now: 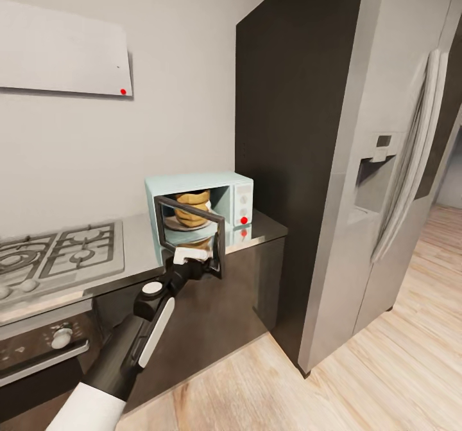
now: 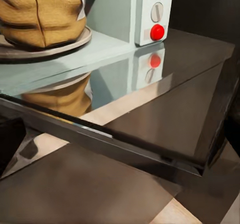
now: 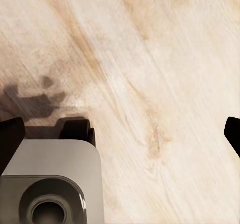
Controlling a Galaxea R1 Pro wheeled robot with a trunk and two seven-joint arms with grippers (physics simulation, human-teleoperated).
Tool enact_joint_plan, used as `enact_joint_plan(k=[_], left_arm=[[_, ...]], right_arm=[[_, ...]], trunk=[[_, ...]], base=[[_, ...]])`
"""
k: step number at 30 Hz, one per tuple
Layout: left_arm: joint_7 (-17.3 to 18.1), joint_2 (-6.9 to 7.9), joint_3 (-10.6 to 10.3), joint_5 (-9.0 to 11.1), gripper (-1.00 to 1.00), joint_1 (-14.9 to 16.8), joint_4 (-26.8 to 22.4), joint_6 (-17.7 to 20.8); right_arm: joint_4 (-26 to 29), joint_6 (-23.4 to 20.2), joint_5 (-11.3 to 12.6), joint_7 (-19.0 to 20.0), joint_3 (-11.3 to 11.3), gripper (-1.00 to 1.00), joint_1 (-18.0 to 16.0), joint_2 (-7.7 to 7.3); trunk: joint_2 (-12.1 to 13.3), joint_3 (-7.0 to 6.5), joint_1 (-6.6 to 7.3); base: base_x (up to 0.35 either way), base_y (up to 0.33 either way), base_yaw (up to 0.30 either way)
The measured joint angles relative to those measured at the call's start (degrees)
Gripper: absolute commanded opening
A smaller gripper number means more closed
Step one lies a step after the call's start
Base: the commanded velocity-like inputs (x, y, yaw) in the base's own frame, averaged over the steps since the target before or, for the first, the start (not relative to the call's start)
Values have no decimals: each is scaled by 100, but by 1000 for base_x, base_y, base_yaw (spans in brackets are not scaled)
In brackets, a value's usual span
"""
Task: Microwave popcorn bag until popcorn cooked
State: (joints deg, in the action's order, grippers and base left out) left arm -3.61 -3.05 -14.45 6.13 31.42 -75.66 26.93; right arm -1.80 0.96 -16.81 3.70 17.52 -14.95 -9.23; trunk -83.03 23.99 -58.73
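The pale mint-blue microwave (image 1: 232,193) stands on the grey countertop (image 1: 266,228) against the wall, its dark glass door (image 1: 218,241) swung partly open. Inside, the tan popcorn bag (image 1: 192,202) sits upright on the round turntable plate (image 1: 186,224). My left gripper (image 1: 191,255) is at the door's lower edge, with its fingers spread open. In the left wrist view the popcorn bag (image 2: 42,11) rests on the plate (image 2: 60,46), beside the microwave's knob panel with its red light (image 2: 157,32). The door's edge (image 2: 100,139) crosses in front. My right gripper (image 3: 120,134) hangs open over the floor.
A gas hob (image 1: 64,251) and a built-in oven (image 1: 45,344) lie left of the microwave. A tall steel fridge (image 1: 391,161) with a dark side stands to its right. Light wood floor (image 1: 359,379) spreads in front. A white wall unit (image 1: 64,52) hangs at the upper left.
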Motion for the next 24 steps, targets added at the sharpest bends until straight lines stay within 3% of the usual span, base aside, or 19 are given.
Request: enact_joint_plan(k=[3,6,11,24], left_arm=[[20,112,8,101,100,0,4,-16],[33,152,9,394,100,0,-3,-31],[41,139,-1,447,100,0,2,-28],[36,60,-27,459,100,0,13,-22]], right_arm=[[0,0,0,4,-3,100,0,3],[0,0,0,-2,-5,100,0,2],[0,7,0,-3,0,100,0,2],[0,1,0,5,-7,100,0,8]], trunk=[[0,0,0],[0,0,0],[0,0,1],[-1,0,2]], base=[[0,0,0],[0,0,0],[55,0,0],[203,0,0]])
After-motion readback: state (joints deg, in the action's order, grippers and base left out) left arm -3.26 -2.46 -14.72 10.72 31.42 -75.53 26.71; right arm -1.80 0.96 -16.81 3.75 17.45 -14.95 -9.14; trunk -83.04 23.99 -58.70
